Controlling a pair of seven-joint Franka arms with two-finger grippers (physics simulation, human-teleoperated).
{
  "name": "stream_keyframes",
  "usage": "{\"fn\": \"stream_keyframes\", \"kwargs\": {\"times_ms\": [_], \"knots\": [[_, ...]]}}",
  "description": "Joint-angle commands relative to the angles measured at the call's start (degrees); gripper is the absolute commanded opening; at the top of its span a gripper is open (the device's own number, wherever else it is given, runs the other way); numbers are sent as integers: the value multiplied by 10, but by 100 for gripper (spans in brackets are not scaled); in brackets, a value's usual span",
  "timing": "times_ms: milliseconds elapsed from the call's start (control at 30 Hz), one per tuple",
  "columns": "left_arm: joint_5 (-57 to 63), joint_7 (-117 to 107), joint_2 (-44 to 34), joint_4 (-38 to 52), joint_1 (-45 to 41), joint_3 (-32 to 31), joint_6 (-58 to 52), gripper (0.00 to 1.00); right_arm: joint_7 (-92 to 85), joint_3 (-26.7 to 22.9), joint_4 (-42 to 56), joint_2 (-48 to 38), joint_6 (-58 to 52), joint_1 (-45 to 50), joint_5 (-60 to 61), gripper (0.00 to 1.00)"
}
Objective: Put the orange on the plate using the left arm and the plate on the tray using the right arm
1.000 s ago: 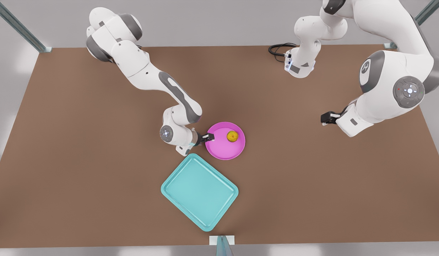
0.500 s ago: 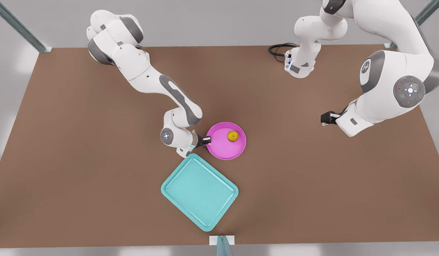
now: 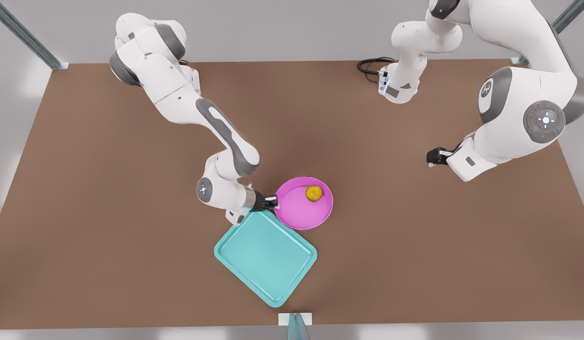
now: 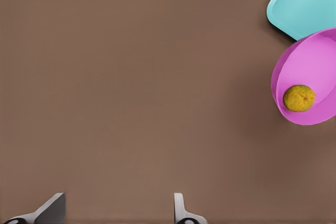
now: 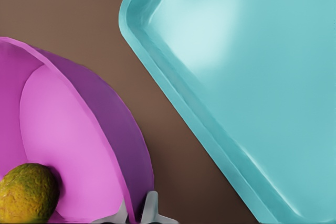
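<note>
Carrying the round bright pink shallow plate [image 3: 304, 208] by its rim, the right gripper [image 3: 272, 202] sits just left of center in the front view, its 2 black fingers pinched tight on the plate's edge nearest the arm. In the right wrist view that rim passes between the fingertips [image 5: 151, 207]. The plate looks tilted and lifted off the brown table [image 3: 415, 245], its lower edge overlapping the upper right corner of the teal rectangular tray [image 3: 266, 255] that lies below center. A small yellow-orange fruit with mottled greenish skin, the orange [image 3: 313, 192], rests inside the plate against the far wall, toward the upper right of the dish.

Judging from this, the orange step is done and the plate's transfer is under way. Doing it well probably means levelling the plate during travel so the fruit does not roll over the rim, centring it above the tray floor, then lowering it flat before letting go.

At the right of the front view the left gripper [image 3: 433, 156] waits above bare table, well apart from the plate; the left wrist view shows its fingers [image 4: 181, 211] spread wide and holding nothing.
</note>
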Motion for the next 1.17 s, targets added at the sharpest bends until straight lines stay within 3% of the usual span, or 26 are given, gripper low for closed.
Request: {"fn": "stream_keyframes", "kwargs": {"times_ms": [0, 233, 400, 433, 700, 767, 833, 933, 967, 1133], "knots": [[0, 1, -1, 0, 0, 0, 0, 100, 6, 0, 31, 13, -27, -15, 5, 21], [4, 8, 6, -1, 2, 1, 1, 100, -48, -4, 117, 68, -123, -118, -4, 21], [1, 8, 6, 1, 2, 2, -7, 100, -130, -31, 194, 106, -171, -116, -11, 21], [2, 7, 6, 2, 2, 2, -5, 100, -131, -31, 192, 107, -171, -114, -11, 100], [3, 8, 3, 2, 4, 5, -8, 100, -129, -31, 193, 89, -178, -110, -12, 100], [3, 7, 3, 2, 4, 4, -8, 100, -130, -74, 195, 4, -466, -148, -169, 100], [6, 8, 3, 2, 4, 4, -8, 100, -144, -65, 229, -69, -592, -159, -442, 100], [8, 9, 3, 1, 4, 6, -11, 100, -140, -64, 221, -212, -664, -150, -454, 100], [9, 9, 3, 1, 4, 6, -15, 100, -140, -64, 179, -258, -657, -147, -454, 100], [8, 8, 3, 1, 4, 5, -18, 100, -127, -67, 123, -297, -634, -150, -452, 100]]}}
